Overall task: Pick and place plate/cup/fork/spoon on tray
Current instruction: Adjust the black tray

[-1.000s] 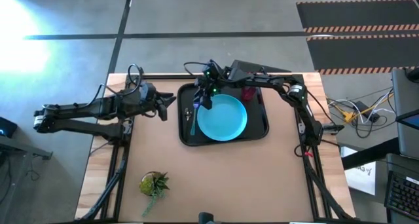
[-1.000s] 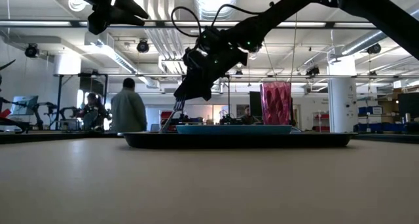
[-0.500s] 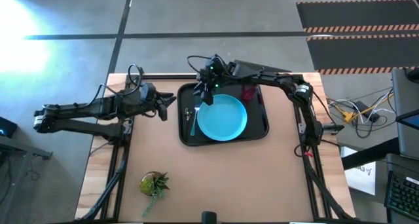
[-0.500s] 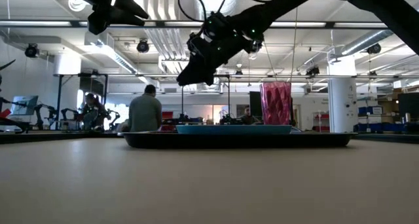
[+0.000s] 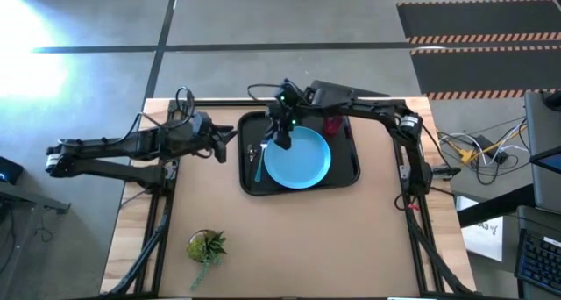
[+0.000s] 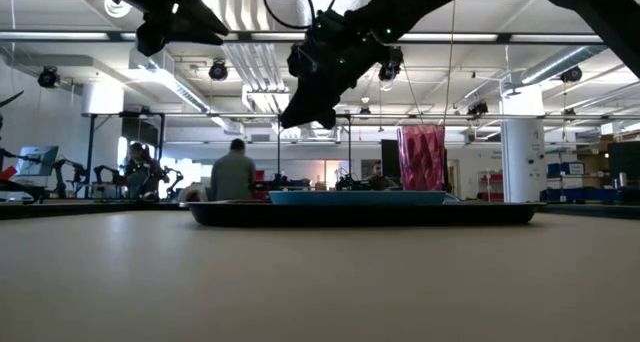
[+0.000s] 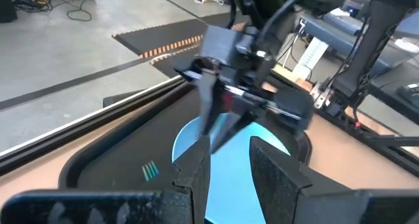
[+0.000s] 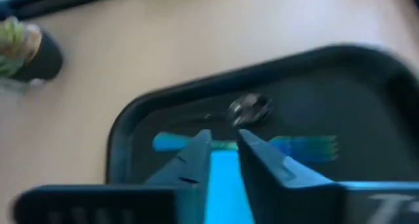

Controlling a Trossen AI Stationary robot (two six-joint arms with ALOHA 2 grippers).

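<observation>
Nearest to you on the tabletop (image 5: 289, 239) stands a small potted plant (image 5: 206, 246), well apart from everything else.

Farther back you see the tray (image 5: 352, 170), black and rimmed, with all the tableware already on it. The plate (image 5: 302, 160) lies flat in its middle. Just beside the plate, on the side toward the left arm, the fork (image 5: 258, 162) lies along the tray floor, and the spoon (image 8: 249, 107) rests near it; in the right wrist view you can make out its oval bowl beside the fork's handle. The cup (image 6: 421, 157) stands upright on the far part of the tray, beyond the plate.

Look at the right pincer (image 6: 300, 112): it hangs in the air above the plate's far edge on the fork side, clear of the tray in the low view, touching nothing. In its own wrist view its two fingers (image 8: 262, 168) stand a narrow gap apart, only partly open, with nothing between them.

The left pincer (image 5: 226, 135) waits off the tray's side, raised above the tabletop. In the left wrist view you see its fingers (image 7: 272, 171) held a moderate gap apart, partly open and empty, pointing toward the tray.

Beyond the tabletop, a person (image 6: 233, 175) sits in the room behind.
</observation>
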